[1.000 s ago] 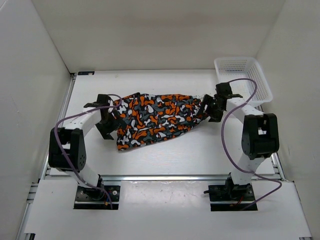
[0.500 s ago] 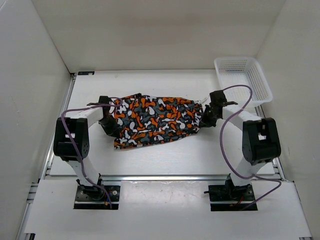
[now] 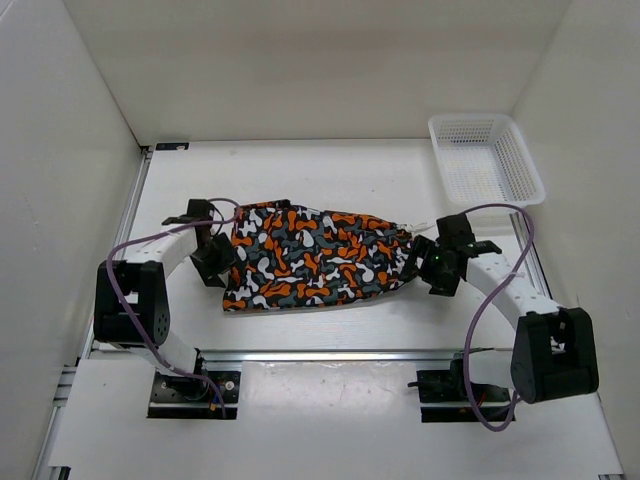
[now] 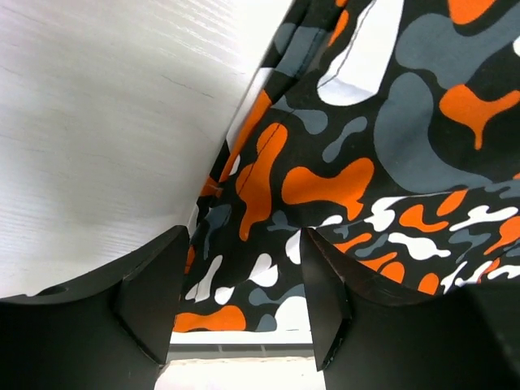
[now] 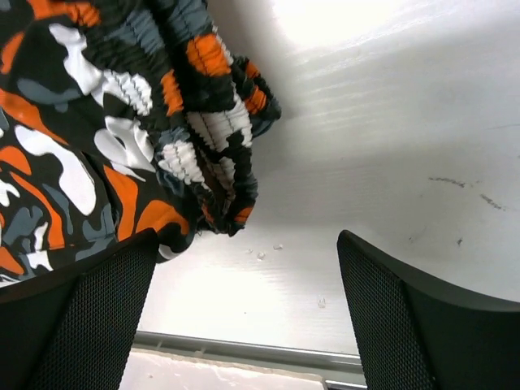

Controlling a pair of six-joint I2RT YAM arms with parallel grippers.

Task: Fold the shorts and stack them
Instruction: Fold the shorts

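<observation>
Spread flat on the tabletop (image 3: 330,180), a little nearer the near edge than the far one, about midway between the left and right edges: the shorts (image 3: 315,257), long way running left to right; broad and squared at the left end, narrowing to a bunched, elastic-looking waistband (image 5: 215,122) at the right end; print of orange, black, grey and white blotches; a fold line or seam visible along the left part in the left wrist view.

At the left end of the shorts, the left gripper (image 3: 215,262); fingers (image 4: 154,292) parted by a moderate gap, with patterned cloth lying in view between and beyond them and bare tabletop to one side; nothing pinched between them; impossible to tell whether the tips touch the cloth.

Just off the right end of the shorts, the right gripper (image 3: 425,265); fingers spread wide, with bare white tabletop and the lower corner of the waistband between them; bunched waistband up and to the left in the right wrist view, its lower edge meeting one fingertip in that view; nothing held.

In the far right corner of the tabletop, well apart from the shorts, a white mesh basket (image 3: 530,170), long side along the right edge.

Looping from each arm, a purple cable (image 3: 125,262); both arm bases at the near edge, one to each side of the shorts.
</observation>
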